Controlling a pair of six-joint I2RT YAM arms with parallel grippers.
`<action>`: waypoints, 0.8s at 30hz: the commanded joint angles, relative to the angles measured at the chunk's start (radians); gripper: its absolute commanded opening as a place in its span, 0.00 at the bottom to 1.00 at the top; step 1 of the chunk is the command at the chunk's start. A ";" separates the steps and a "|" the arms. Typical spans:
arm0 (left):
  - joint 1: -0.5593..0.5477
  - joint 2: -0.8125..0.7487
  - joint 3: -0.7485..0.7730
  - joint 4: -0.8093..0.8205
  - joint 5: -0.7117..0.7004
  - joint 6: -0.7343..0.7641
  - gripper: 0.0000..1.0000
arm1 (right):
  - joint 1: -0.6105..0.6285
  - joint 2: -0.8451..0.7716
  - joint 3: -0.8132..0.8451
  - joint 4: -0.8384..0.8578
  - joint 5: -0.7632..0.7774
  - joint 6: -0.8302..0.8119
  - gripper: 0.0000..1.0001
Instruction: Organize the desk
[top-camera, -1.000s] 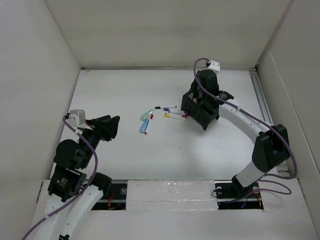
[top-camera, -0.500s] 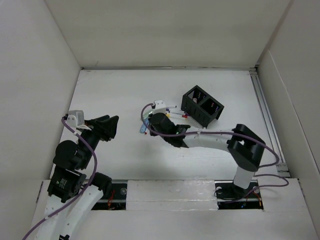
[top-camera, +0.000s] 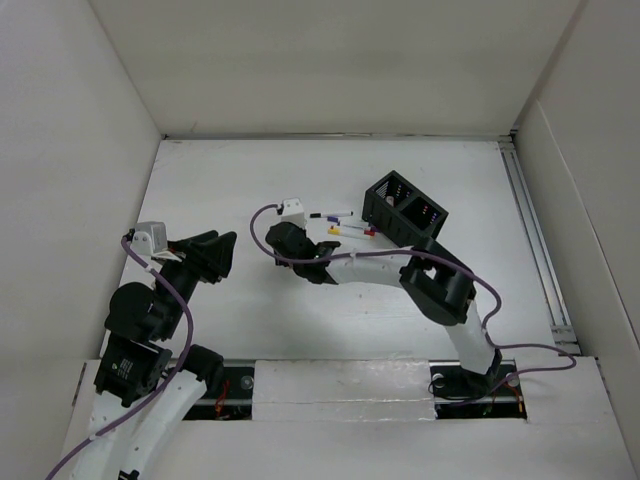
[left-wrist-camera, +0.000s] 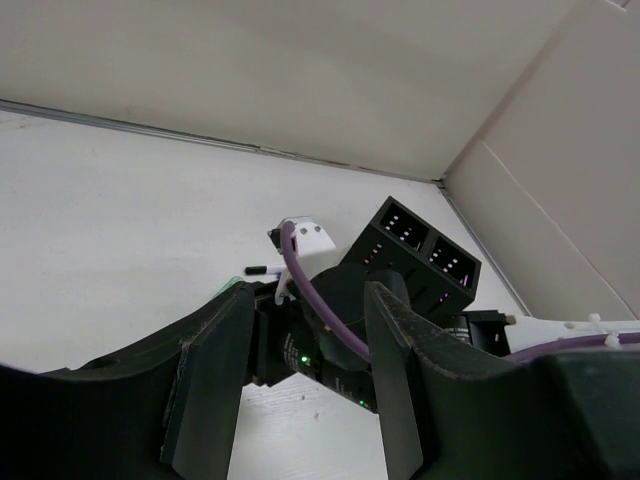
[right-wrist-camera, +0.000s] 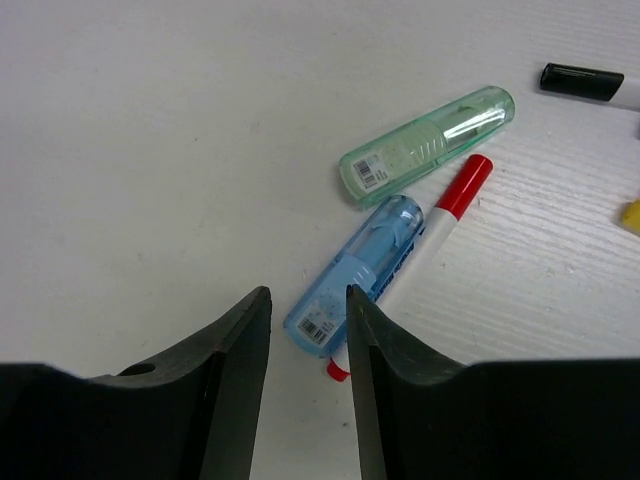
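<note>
The white desk (top-camera: 220, 180) holds a scatter of items at its middle. In the right wrist view a blue clear case (right-wrist-camera: 355, 275) lies beside a red-capped marker (right-wrist-camera: 455, 205), with a green clear case (right-wrist-camera: 430, 145) just beyond. My right gripper (right-wrist-camera: 305, 300) is open and empty, low over the near end of the blue case. From above, the right gripper (top-camera: 287, 240) hides both cases. My left gripper (top-camera: 215, 250) is open and empty at the left, above the desk (left-wrist-camera: 120, 220), pointing at the right arm's wrist.
A black mesh organizer (top-camera: 405, 210) stands at the back right and also shows in the left wrist view (left-wrist-camera: 425, 255). A black-capped marker (top-camera: 330, 214) and more markers (top-camera: 348, 230) lie between it and my right gripper. White walls surround the desk.
My right arm swung from the organizer leftward across the markers and now sits low over the blue case. The left arm has not moved.
</note>
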 joint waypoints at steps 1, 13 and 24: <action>0.001 -0.011 -0.012 0.037 0.000 -0.007 0.44 | -0.001 0.050 0.072 -0.063 0.058 0.020 0.42; 0.001 -0.009 -0.012 0.038 0.006 -0.007 0.44 | -0.010 0.119 0.129 -0.134 0.093 0.054 0.42; 0.001 -0.011 -0.013 0.040 0.012 -0.007 0.44 | -0.010 0.144 0.129 -0.154 0.084 0.075 0.45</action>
